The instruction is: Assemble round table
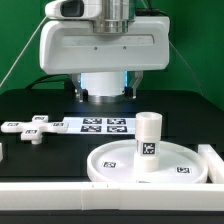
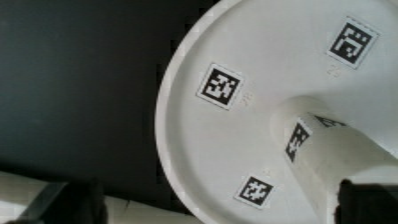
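Round disc (image 1: 120,168) lies flat on the black table (image 1: 30,100), at the front and toward the exterior view's right. It is tucked into the corner made by the long white bar (image 1: 60,190). I judge that this placing braces it against sliding or turning while parts are fitted, though whether rim and bar actually touch I cannot tell. The leg (image 1: 149,142) stands upright on the middle of the disc, resting on it. The pictures do not show whether it is fully seated.

The cross-shaped piece (image 1: 30,127) lies flat, well apart from the disc, on the exterior view's left and just beside the marker board (image 1: 104,125). It is not yet joined to the leg — fitting it looks like the step to come.

The gripper (image 2: 217,205) hangs above the disc, and the wrist view looks down on the disc's tagged face and the foot of the leg. Its two dark fingers (image 2: 71,200) show only as blurred tips. The jaws are spread wide — they hold nothing and touch nothing. In the exterior view the fingers can be picked out under the arm's white body, and the gripper hangs well above the disc.
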Tool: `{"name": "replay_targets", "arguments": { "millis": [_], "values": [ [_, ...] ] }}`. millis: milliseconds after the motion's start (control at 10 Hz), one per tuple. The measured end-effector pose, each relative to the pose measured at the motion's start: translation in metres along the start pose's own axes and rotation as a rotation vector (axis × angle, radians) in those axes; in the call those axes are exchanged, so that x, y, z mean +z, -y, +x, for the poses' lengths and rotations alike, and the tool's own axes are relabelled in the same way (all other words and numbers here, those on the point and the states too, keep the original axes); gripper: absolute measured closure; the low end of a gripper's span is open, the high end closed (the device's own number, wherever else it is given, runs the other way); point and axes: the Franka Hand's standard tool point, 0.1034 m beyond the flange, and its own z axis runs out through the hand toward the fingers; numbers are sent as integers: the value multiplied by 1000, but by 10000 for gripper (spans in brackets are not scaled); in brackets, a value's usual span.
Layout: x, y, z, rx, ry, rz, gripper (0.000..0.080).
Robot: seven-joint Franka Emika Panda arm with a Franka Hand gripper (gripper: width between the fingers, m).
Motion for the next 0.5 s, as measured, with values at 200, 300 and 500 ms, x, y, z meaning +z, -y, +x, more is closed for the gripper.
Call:
{"name": "replay_targets", "arguments": {
  "millis": [200, 300, 500],
  "values": [
    [15, -23, -16, -220, -20, -22, 150],
    [17, -40, -27, -316, -15, -23, 151],
    [19, -51, -34, -333, -20, -29, 150]
  ]
}}
